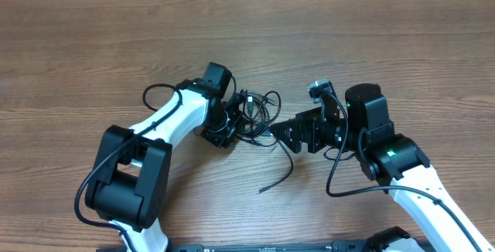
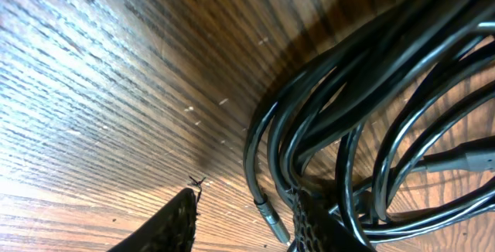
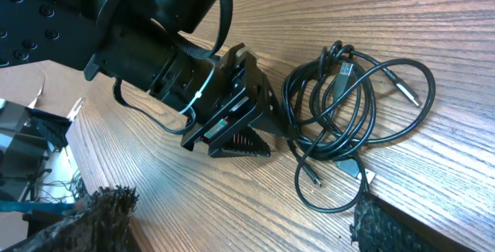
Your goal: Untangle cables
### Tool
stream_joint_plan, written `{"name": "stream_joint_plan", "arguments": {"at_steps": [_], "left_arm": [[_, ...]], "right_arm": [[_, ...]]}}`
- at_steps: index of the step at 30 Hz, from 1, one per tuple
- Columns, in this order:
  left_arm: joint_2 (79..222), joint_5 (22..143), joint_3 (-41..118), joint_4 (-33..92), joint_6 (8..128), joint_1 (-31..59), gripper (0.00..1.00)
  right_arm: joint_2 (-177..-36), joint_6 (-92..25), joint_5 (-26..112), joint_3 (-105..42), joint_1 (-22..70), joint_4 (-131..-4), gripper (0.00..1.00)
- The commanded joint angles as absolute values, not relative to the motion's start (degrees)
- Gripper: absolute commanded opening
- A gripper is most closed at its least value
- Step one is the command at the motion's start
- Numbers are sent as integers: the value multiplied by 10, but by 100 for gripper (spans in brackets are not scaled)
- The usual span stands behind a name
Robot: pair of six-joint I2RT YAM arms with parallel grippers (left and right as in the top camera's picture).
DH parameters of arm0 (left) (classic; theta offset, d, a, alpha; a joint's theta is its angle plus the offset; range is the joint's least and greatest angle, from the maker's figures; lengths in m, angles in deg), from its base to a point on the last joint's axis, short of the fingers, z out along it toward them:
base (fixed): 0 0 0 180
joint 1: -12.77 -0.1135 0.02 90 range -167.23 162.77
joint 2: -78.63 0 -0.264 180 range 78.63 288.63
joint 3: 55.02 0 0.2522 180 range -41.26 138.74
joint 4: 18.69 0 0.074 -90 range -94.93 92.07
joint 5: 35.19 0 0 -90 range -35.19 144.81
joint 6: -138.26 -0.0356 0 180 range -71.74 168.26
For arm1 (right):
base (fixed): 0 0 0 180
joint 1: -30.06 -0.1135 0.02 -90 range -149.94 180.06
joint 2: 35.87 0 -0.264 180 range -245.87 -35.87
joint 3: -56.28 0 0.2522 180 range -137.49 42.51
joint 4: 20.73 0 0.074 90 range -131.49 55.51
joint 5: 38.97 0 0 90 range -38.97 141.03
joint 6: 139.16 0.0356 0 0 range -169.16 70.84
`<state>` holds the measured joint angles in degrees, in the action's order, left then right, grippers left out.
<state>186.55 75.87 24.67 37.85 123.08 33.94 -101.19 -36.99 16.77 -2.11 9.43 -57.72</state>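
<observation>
Wooden table [image 2: 116,66] bears cables [image 2: 348,120] (tangled) touching left hand [image 2: 247,225].

A brown wood-grain counter [image 1: 93,43] carries a loose tangle of thin black cables [image 1: 261,111] near its middle. One strand trails toward the near edge, perhaps ending in a small plug.

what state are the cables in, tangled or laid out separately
Tangled. The cables lie in one heap on the table, their loops crossing over and under each other in the overhead and both wrist views.
</observation>
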Motion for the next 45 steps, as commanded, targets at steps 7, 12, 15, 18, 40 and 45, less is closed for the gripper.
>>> {"name": "stream_joint_plan", "arguments": {"at_steps": [7, 12, 15, 18, 40, 45], "left_arm": [[1874, 651, 245, 378, 1266, 335, 48], [1874, 649, 245, 362, 1272, 336, 51], [1875, 639, 245, 350, 1272, 339, 54], [1875, 626, 245, 348, 1272, 347, 57], [1875, 582, 245, 337, 1272, 403, 46], [1875, 582, 245, 337, 1272, 403, 33]], "right_arm": [[-1014, -373, 176, -29, 95, -578, 91], [-1014, -373, 176, -29, 95, -578, 91], [-1014, -373, 176, -29, 95, -578, 91], [-1014, -373, 176, -29, 95, -578, 91], [-1014, -373, 176, -29, 95, -578, 91], [-1014, -373, 176, -29, 95, -578, 91]]}}
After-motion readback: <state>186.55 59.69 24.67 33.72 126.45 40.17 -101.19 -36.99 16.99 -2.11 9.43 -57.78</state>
